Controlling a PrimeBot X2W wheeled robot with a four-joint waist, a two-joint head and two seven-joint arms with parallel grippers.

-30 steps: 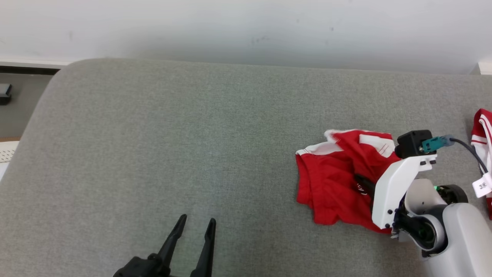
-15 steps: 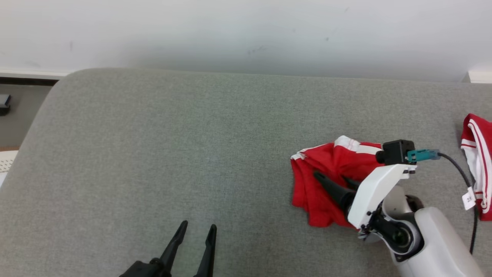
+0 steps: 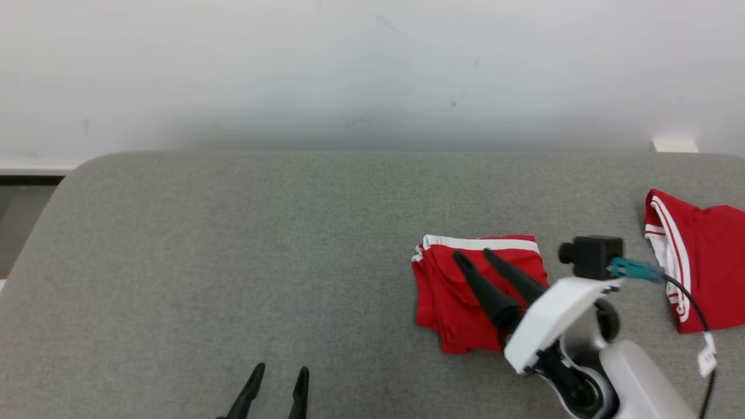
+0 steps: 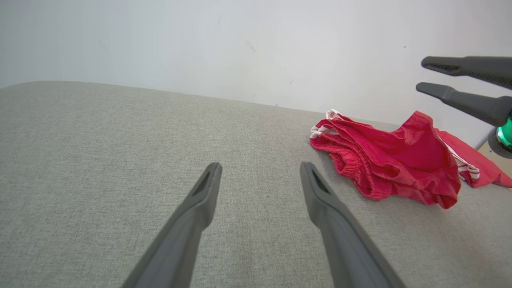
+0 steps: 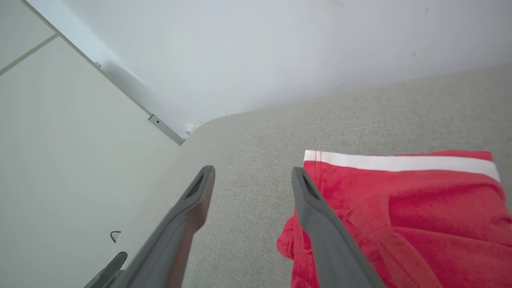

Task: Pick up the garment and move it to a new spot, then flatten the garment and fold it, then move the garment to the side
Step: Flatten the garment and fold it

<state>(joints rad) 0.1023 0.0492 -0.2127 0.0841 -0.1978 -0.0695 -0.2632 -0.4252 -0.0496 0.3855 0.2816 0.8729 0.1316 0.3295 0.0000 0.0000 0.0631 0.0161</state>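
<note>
Support: wide grey woven-fabric padded surface (image 3: 233, 262) w/ rounded far-left corner, backed by plain white wall (image 3: 349, 70). Task item: red garment w/ white stripe along its far edge (image 3: 436, 302), lying on the right half of the surface in a compact folded stack. Head view shows the top layer fairly flat. Left wrist view shows bunched layers and a gathered elastic edge on the side toward that cam. Second item: another red garment w/ white stripes (image 3: 710, 262), further right nr the frame edge, apart from the first w/ bare grey fabric between. White right forearm and wrist housing (image 3: 553, 320) enters from lower right, angled toward upper left. Right gripper (image 3: 472, 254): two long dark fingers spread, nothing between them. In head view they overlie the folded garment. Left wrist view shows them raised above it, not touching. In its own wrist view the gap shows bare grey fabric and one finger crosses the garment's edge. Left gripper (image 3: 281, 368): at lower left over bare surface, jaws spread, empty, well apart from both garments. Small fittings: black cam block w/ teal connector (image 3: 591, 256) on the right wrist, thin black cable (image 3: 689, 297) running from it, white tag (image 3: 707, 361) on the cable.
</note>
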